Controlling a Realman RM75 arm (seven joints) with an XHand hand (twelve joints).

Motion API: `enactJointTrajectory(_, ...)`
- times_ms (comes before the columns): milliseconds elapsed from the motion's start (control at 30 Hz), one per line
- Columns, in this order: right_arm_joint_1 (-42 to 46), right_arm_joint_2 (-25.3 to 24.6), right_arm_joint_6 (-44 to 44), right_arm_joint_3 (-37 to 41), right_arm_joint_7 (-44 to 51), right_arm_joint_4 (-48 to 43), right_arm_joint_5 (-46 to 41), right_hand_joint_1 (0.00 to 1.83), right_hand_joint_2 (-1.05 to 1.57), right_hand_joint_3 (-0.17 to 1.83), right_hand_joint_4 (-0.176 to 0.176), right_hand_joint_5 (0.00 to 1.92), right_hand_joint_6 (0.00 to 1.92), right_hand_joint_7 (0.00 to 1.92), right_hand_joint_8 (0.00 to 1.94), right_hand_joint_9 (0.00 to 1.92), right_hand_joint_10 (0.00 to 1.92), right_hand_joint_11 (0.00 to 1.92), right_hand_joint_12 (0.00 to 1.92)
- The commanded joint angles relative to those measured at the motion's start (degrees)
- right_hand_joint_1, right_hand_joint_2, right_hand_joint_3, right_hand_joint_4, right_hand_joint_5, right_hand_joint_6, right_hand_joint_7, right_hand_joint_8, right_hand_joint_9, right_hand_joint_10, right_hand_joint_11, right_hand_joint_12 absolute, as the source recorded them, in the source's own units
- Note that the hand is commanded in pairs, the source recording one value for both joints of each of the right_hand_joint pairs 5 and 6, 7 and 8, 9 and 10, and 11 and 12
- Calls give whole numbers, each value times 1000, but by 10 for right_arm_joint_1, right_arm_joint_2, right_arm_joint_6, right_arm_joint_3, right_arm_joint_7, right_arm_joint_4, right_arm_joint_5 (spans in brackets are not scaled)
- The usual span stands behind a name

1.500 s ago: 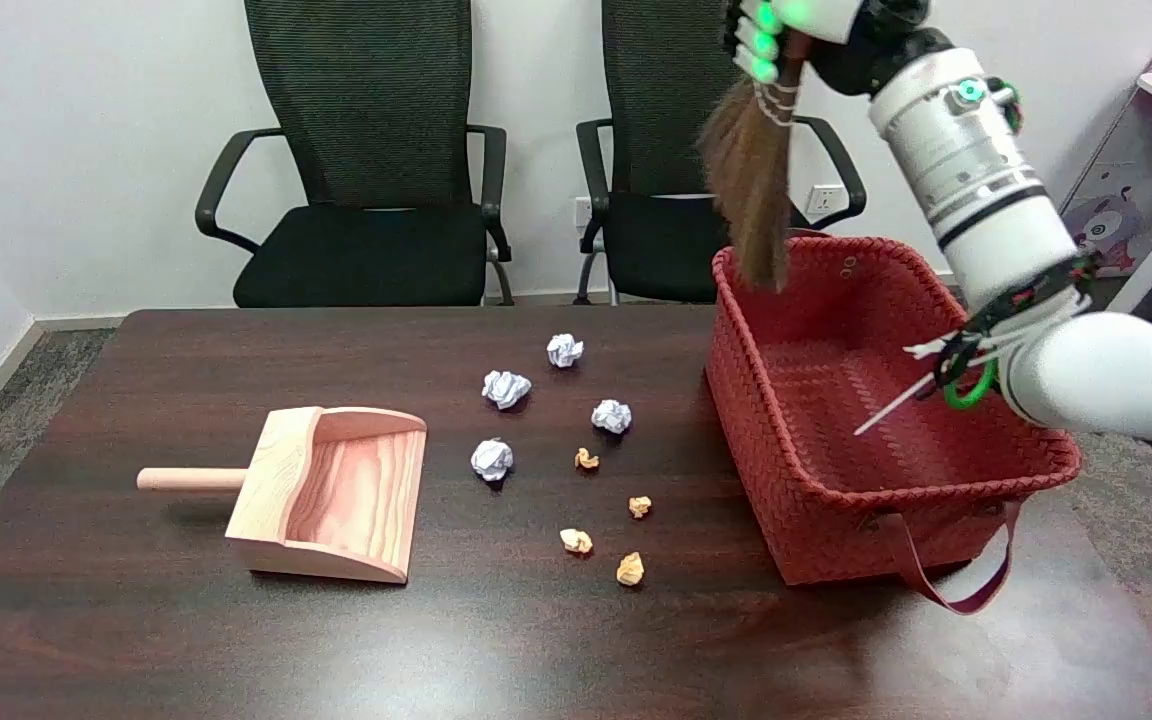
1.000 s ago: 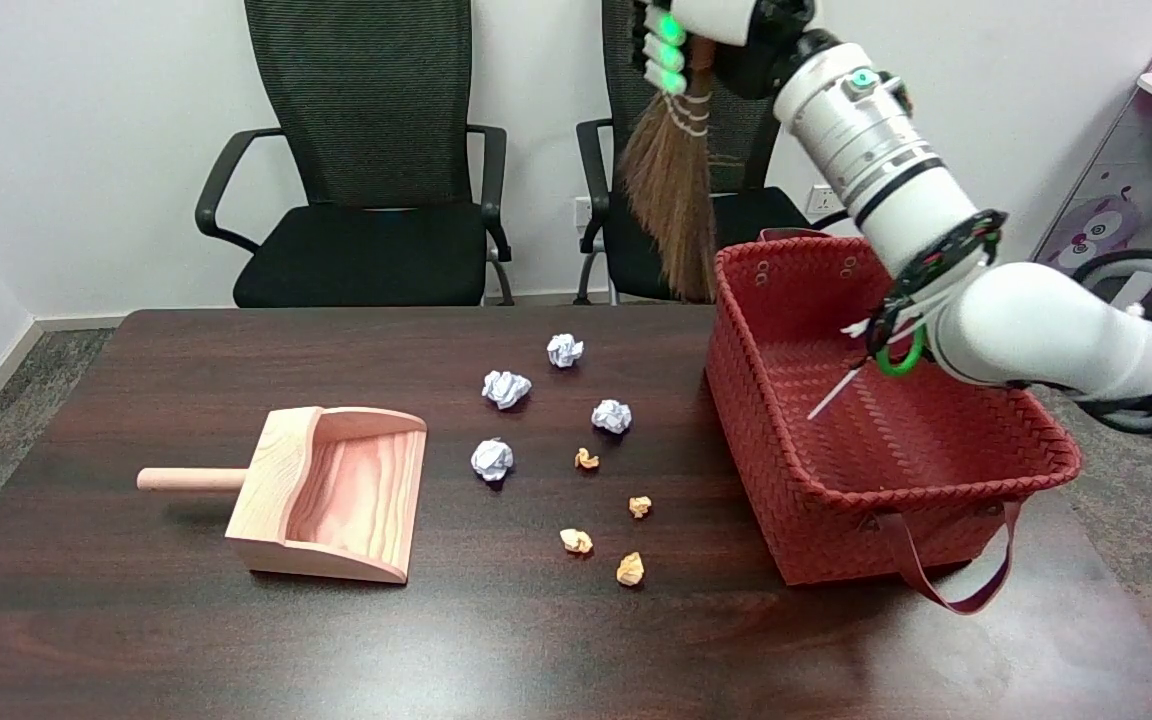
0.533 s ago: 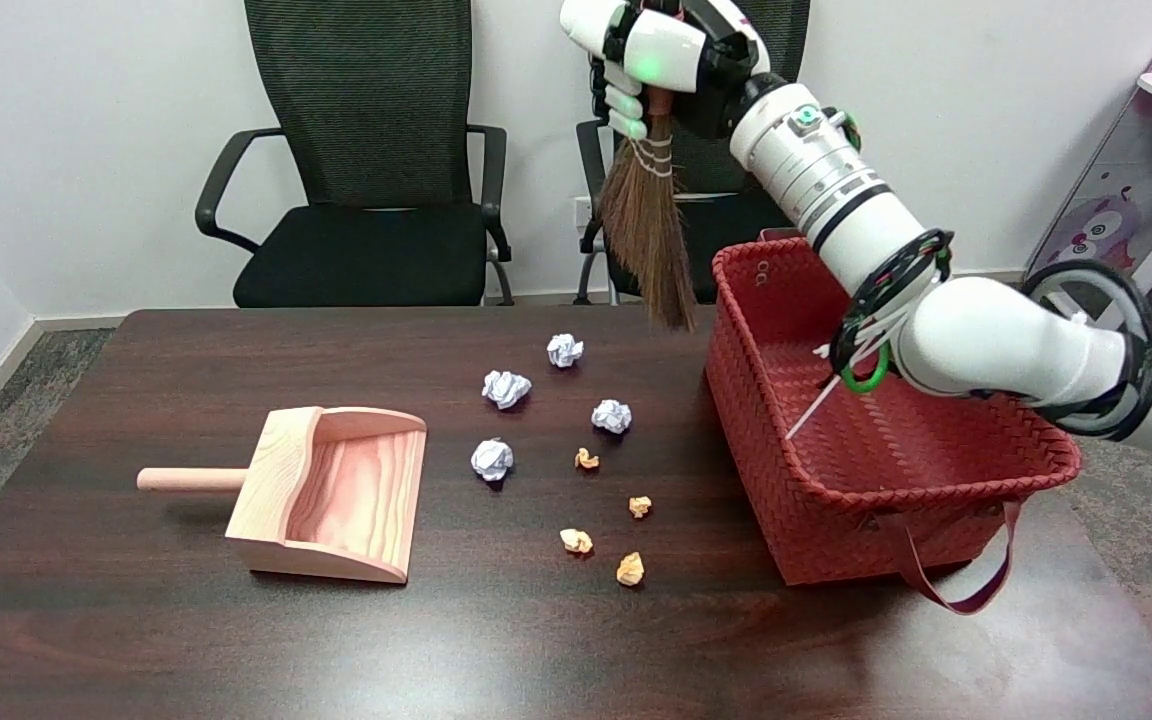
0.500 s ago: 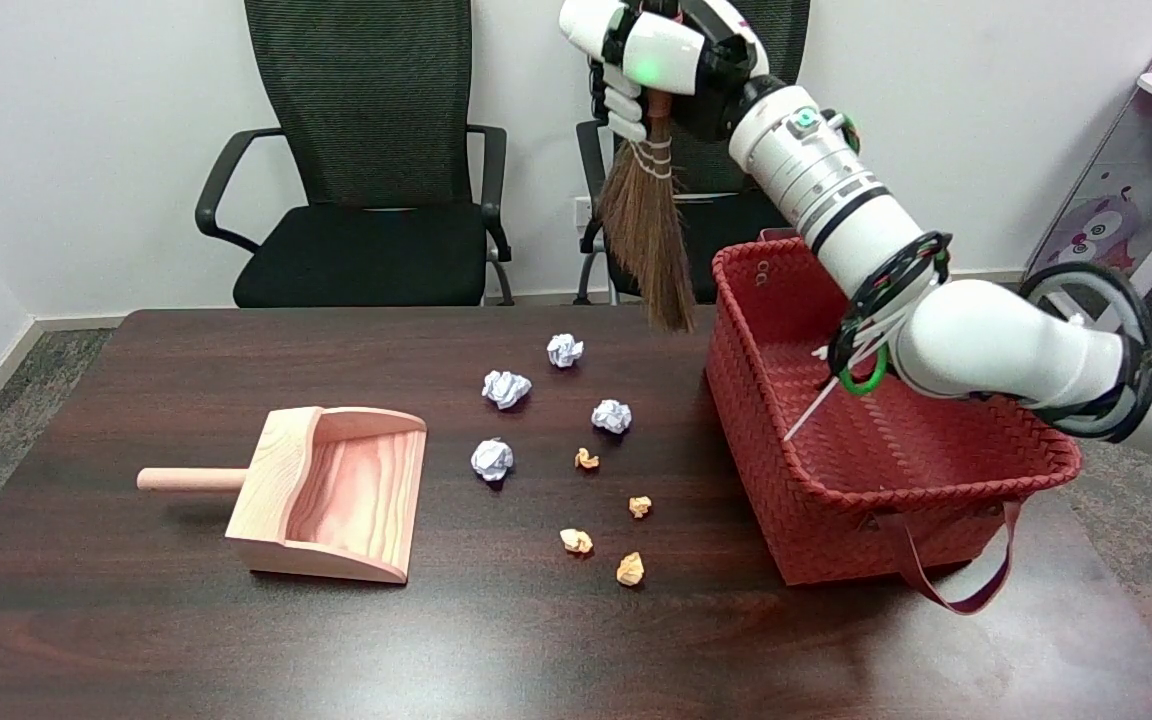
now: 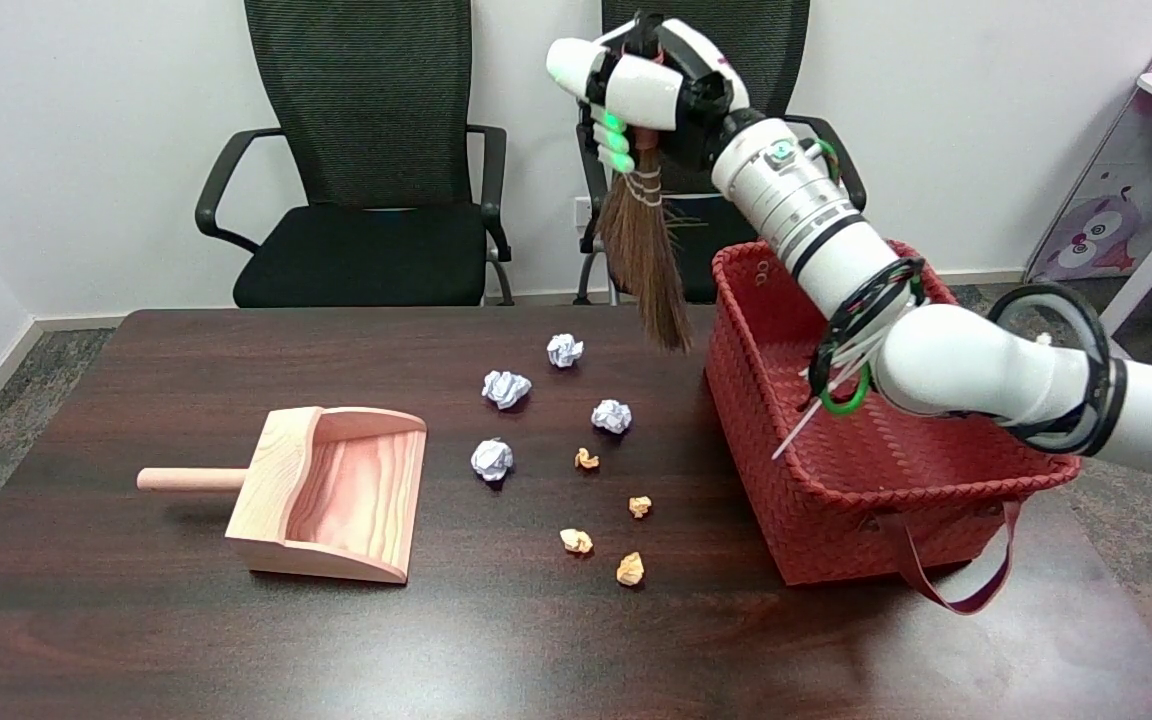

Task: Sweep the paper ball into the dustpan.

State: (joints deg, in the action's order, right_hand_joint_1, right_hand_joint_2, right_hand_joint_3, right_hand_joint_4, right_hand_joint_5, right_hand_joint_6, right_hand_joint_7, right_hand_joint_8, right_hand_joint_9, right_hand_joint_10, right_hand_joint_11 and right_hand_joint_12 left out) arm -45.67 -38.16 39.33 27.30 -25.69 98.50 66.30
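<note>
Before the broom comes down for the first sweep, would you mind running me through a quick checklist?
1. Right hand grips the broom: ok.
2. Bristles clear of the red basket rim: ok.
3. Dustpan mouth faces the paper balls: ok.
4. Bristles on the table: not ok, they hang in the air.
5. Broom on the balls' far side from the dustpan: ok for the white ones.
6. Grip firmness: cannot tell.

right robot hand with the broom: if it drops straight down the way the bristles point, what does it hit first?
Probably bare table just right of the farthest white paper ball, beside the red basket. Depth is unclear from this view.
</note>
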Motion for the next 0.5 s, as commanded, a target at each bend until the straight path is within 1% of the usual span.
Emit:
enactJointTrajectory(33, 16, -63, -40, -14, 1, -109, 24, 1031, 1571, 907, 176, 1920, 1920, 1920, 1920, 1920, 1920, 1920, 1920)
enactJointTrajectory(200, 55, -57, -35, -12, 2, -89, 24, 1028, 1571, 925, 176, 1920, 1920, 1920, 1920, 1920, 1920, 1920, 1920)
enactJointTrajectory(400, 97, -65, 5, -14, 4, -75, 34, 1023, 1571, 984, 176, 1920, 1920, 1920, 1920, 1920, 1920, 1920, 1920)
enactJointTrajectory(500, 116, -72, 23, -14, 32, -65, 43, 1022, 1571, 1008, 176, 1920, 1920, 1920, 1920, 1920, 1920, 1920, 1920)
